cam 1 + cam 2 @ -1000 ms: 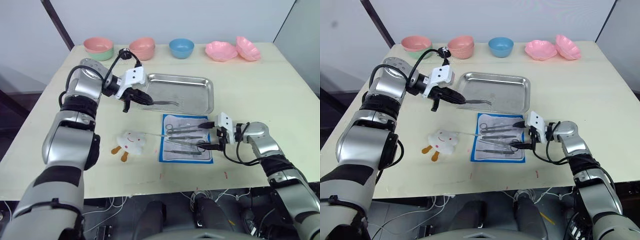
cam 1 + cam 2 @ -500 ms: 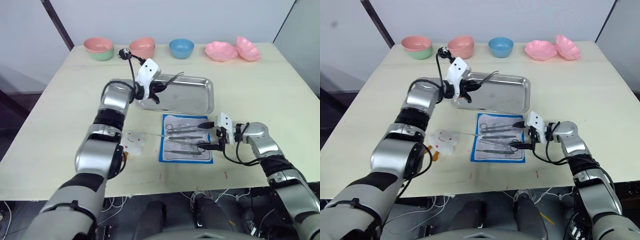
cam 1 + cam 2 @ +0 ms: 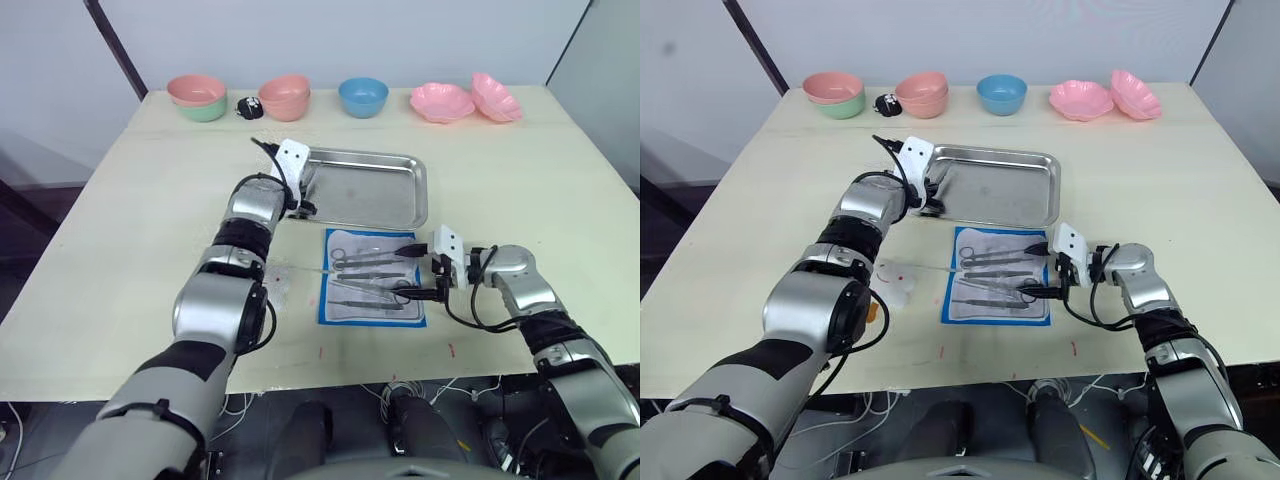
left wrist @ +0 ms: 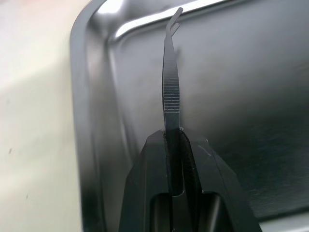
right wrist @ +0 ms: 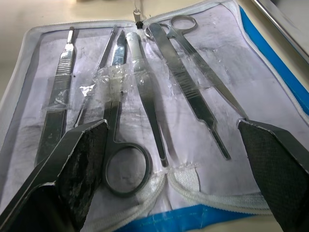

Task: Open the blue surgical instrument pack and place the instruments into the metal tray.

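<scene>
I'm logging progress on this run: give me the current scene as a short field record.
left gripper: shut on forceps, held over the metal tray
right gripper: open, at the opened blue surgical instrument pack
instruments: several lying in the pack
tray contents: none visible lying in it
bowls: row along the table's far edge

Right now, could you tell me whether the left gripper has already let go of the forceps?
No, the left gripper is shut on the forceps, held over the metal tray.
</scene>
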You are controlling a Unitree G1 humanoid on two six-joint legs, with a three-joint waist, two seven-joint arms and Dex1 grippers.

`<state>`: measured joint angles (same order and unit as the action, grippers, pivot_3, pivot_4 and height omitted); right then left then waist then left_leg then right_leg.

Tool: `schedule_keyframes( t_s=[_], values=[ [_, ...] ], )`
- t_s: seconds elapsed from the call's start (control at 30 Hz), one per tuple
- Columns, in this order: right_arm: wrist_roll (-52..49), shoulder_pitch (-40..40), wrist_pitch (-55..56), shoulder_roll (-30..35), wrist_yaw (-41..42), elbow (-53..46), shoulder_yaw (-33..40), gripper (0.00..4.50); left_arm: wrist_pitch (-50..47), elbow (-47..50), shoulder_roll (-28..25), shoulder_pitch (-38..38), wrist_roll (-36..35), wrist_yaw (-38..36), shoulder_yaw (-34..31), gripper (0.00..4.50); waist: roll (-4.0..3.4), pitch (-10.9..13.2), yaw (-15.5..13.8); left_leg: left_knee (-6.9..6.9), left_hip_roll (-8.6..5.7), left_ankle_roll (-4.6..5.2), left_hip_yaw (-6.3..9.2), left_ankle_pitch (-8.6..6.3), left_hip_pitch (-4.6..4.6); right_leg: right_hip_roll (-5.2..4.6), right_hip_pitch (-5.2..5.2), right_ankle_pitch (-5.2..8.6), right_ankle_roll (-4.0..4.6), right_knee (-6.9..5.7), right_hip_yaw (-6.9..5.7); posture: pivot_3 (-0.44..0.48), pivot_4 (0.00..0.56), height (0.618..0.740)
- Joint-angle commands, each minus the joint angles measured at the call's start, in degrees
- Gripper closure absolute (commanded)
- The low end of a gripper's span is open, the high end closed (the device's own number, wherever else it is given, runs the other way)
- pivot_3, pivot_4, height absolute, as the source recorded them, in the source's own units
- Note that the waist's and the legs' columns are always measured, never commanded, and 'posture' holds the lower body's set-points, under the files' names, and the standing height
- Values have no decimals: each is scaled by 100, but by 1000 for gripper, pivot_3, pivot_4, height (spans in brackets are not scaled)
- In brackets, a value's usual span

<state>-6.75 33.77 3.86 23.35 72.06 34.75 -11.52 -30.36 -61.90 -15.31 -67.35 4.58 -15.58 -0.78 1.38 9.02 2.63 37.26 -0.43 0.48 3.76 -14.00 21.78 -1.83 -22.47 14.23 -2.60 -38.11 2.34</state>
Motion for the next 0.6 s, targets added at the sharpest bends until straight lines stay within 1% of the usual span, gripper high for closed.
schedule_keyframes(
  t_s=[0.03,0.23,0.3,0.37,0.4,0.47,0.5,0.53,0.57,0.6],
  values=[
    [611,-385,-175,-10,-199,394,-516,0,200,-213,37,-278,-123,182,-162,4456,0,0,1,-1,0,0,-1,0,0,0,0,0,0,0,0,0,150,740],
    [615,-394,-153,5,-218,394,-504,0,277,-419,89,-304,-249,296,-291,4456,1,-1,1,-2,-2,-1,-1,0,0,-1,0,0,0,0,0,0,150,740],
    [619,-404,-128,10,-232,394,-499,0,261,-385,86,-286,-217,242,-224,3622,2,-1,1,-3,-2,-1,-1,0,0,-1,0,0,0,0,-1,0,150,740],
    [615,-416,-116,12,-231,395,-496,0,238,-333,98,-283,-176,257,-163,2963,2,-1,1,-3,-2,-1,-1,0,0,-1,0,0,0,0,-1,0,150,740],
    [614,-417,-113,11,-232,398,-496,0,231,-312,100,-291,-164,274,-148,2424,2,-2,1,-3,-2,-1,-1,0,0,-1,0,0,0,0,-1,0,150,740],
    [610,-421,-114,10,-236,392,-493,0,213,-246,86,-313,-149,288,-127,1544,3,-2,1,-3,-2,-1,-1,0,0,-1,0,0,0,0,-1,0,150,740],
    [609,-414,-117,8,-245,392,-489,0,186,-170,69,-331,-155,278,-121,1009,3,-2,1,-3,-2,-1,-1,0,0,-1,0,0,0,0,-1,0,150,740],
    [608,-406,-120,6,-252,390,-485,0,159,-93,52,-349,-162,266,-115,688,3,-2,1,-3,-2,-1,-1,0,0,-1,0,0,0,0,-1,0,150,740],
    [604,-403,-124,6,-256,384,-481,0,125,-7,36,-360,-157,242,-94,136,3,-2,1,-3,-2,-1,-1,0,0,-1,0,0,0,0,-1,0,150,740],
    [601,-406,-126,9,-257,376,-478,0,89,84,21,-366,-145,195,-59,44,3,-2,4,-3,-2,-1,-1,0,0,-1,0,0,0,0,-1,0,150,740]
  ],
)
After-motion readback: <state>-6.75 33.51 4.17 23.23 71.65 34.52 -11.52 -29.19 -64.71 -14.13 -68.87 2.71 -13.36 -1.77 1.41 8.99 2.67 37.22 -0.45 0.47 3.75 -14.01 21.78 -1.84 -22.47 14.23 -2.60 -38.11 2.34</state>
